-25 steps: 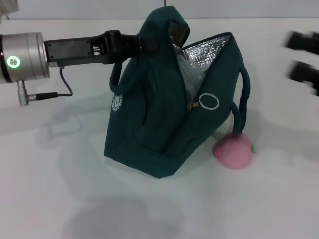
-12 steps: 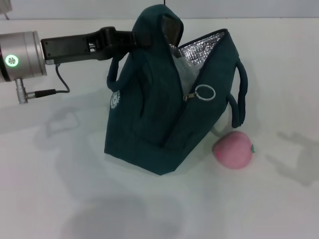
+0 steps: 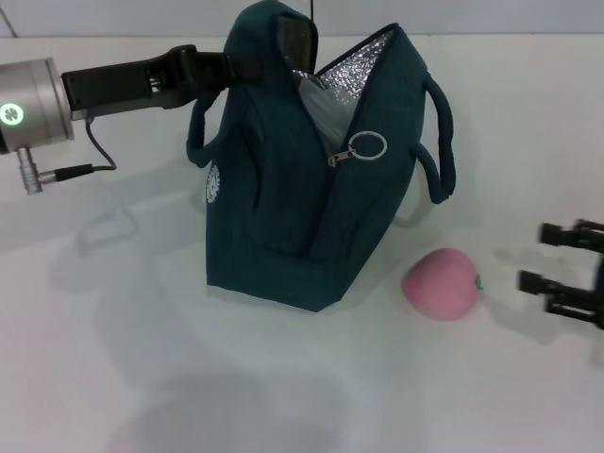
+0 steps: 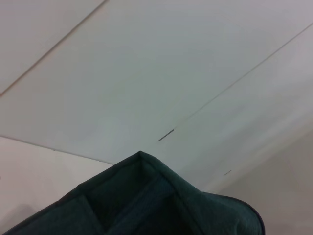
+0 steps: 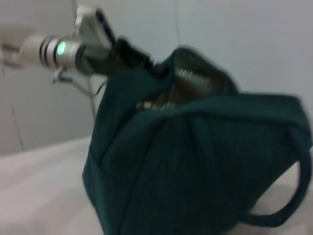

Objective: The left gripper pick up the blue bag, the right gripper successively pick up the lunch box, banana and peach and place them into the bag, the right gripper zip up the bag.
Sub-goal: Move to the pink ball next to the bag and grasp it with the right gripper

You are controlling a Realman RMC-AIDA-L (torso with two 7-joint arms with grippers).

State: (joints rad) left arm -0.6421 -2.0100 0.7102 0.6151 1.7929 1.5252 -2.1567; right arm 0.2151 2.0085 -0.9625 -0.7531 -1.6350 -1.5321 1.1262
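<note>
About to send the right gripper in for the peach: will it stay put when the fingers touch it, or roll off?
The peach looks round and lies loose on the table, apart from the blue bag, so an off-centre touch would probably roll it. The right gripper stands open beside it; closing evenly on both sides should hold. Its skin looks matte, likely not slippery.

Soft even light, right wrist view blurred
</note>
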